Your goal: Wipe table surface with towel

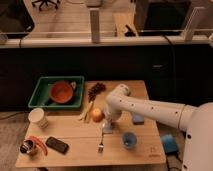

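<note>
The table is small, with a pale wooden plank top and a small dark mark near its front right corner. My white arm reaches in from the right and bends down over the table's middle. My gripper points down just above the tabletop, right of an orange fruit and behind a fork. A small blue pad-like thing lies just right of the gripper. I cannot tell whether it is a towel, and I see nothing else like one.
A green tray holding an orange bowl stands at the back left. Dark grapes, a yellowish peel, a white cup, a black phone, a metal cup and a blue cup lie around.
</note>
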{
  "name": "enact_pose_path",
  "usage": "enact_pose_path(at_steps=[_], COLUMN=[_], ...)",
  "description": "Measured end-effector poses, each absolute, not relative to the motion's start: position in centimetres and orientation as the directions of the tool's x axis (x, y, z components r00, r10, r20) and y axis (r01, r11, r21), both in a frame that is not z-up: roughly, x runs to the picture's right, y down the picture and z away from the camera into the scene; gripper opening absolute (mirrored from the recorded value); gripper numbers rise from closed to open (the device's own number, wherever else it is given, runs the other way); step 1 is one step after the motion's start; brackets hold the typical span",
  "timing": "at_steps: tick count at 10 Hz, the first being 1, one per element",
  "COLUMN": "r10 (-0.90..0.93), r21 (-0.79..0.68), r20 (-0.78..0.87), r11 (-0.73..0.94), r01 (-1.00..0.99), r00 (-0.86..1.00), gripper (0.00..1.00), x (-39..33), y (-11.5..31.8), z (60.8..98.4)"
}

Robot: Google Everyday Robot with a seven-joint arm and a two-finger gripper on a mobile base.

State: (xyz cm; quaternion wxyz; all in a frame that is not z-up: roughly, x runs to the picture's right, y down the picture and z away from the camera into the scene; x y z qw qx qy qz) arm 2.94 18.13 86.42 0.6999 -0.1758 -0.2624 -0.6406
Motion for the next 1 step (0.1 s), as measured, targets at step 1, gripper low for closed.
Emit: enact_pose_path(at_steps=[1], r10=[-0.804], r21=[0.09], r20=[0.593], r11=[0.117], r01=[0.989], r00=[0.041], gripper=[0.0], x=[2.92], y=[18.13], z=[86.42])
